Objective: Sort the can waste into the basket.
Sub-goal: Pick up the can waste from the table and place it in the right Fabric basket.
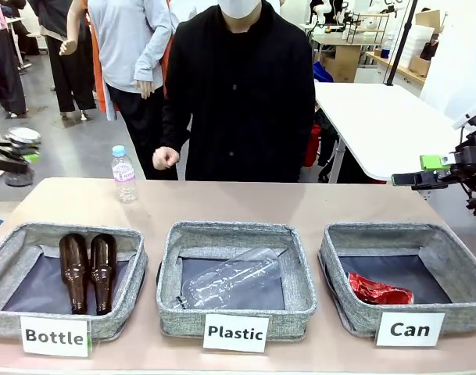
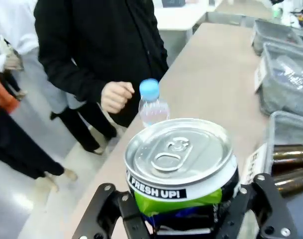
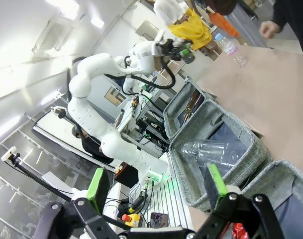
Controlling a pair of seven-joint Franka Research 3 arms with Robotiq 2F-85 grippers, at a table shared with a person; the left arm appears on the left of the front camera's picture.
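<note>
The surface in front of you carries three grey baskets in a row, and a person in black stands at its far side. In the Can basket, on your right, the crushed red can lies at the near left corner. Your left fingers are clamped on the dark can, held in the air with its silver lid up. A blue-capped water bottle stands beyond it. Your right fingers are spread wide with nothing in them, up by the Can basket's far right corner.
</note>
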